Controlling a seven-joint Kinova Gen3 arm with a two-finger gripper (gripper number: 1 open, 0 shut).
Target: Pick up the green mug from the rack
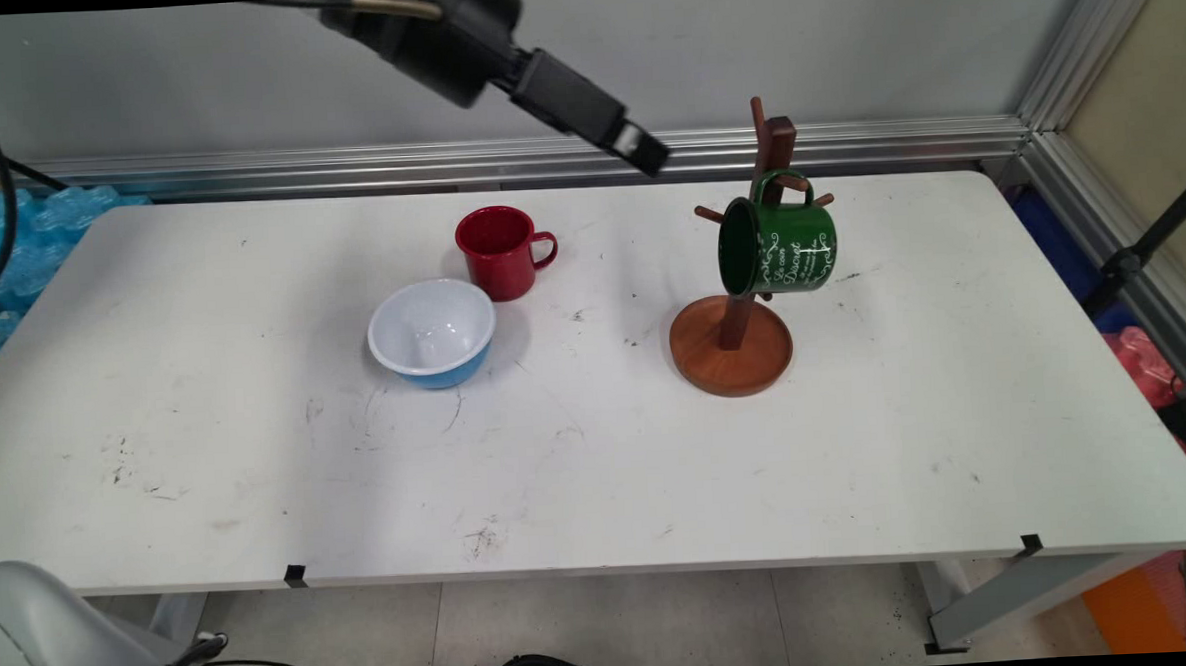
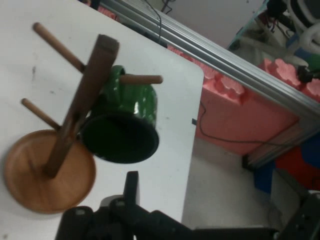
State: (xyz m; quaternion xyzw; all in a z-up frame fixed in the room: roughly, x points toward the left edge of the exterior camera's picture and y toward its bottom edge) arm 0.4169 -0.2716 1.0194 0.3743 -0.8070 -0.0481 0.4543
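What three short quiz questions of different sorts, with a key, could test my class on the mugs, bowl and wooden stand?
1. True or false: the green mug hangs by its handle on a peg of the wooden stand.
2. Which stands nearest the red mug? A) bowl B) stand C) table edge
3. Fill in: the bowl's outside is ___.

Key: 1 true; 2 A; 3 blue.

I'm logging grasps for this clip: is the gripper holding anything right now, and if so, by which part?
Nothing is held. The gripper is raised above the table, apart from the green mug, which hangs by its handle on the wooden mug tree.
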